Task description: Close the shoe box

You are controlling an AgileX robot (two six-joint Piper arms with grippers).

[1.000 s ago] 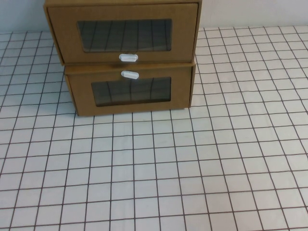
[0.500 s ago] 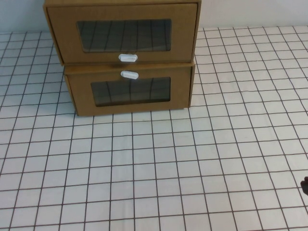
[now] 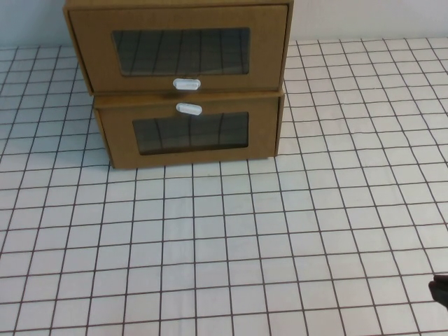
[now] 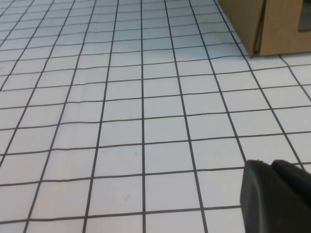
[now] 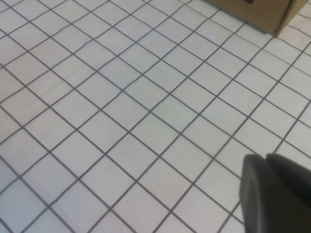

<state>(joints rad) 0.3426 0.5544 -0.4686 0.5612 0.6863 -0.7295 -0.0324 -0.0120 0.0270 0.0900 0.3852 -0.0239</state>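
High view shows the shoe box (image 3: 178,47) stacked on a like cardboard box (image 3: 189,129) at the bench's (image 3: 231,245) far left-centre. Right gripper (image 3: 441,290) peeks in at the near right edge; left gripper (image 4: 277,196) hovers over bare bench. Both are closed.

Shoe box (image 3: 178,50) — stacked, front shut

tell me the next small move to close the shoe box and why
Probably keep the right hand, at the near right edge of the table, clear of the shoe box front, the top box with its white tab below the window. That front seems already shut, and no hand touches it; the left hand sits low over the table, short of the boxes.
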